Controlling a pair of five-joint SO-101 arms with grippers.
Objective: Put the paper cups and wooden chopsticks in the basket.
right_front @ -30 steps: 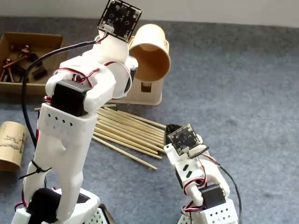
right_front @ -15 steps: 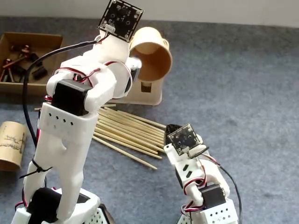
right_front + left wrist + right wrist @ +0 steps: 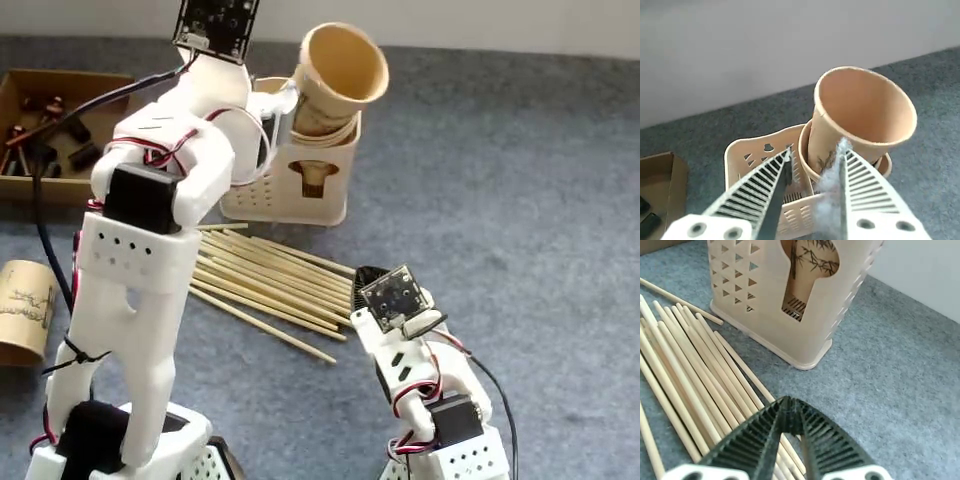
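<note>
A printed paper cup (image 3: 343, 68) (image 3: 860, 112) leans mouth-up, its base nested in another cup (image 3: 804, 149) that stands in the beige basket (image 3: 290, 195) (image 3: 752, 150). My left gripper (image 3: 283, 98) (image 3: 815, 150) is open just short of the leaning cup's base, its fingers apart and gripping nothing. A bundle of wooden chopsticks (image 3: 270, 282) (image 3: 690, 370) lies on the grey carpet in front of the basket (image 3: 765, 295). My right gripper (image 3: 368, 278) (image 3: 790, 404) is shut and empty, low over the near ends of the chopsticks. A third cup (image 3: 25, 305) lies on its side at the far left.
A cardboard box (image 3: 60, 90) with dark parts sits at the back left. A printed cup (image 3: 810, 260) shows through the basket's front slot. Grey carpet spreads open to the right of the basket and the arms.
The left arm rose and drew back. The cup it held sideways over the basket now tilts mouth-up, seated in the cup inside. The right arm kept still.
</note>
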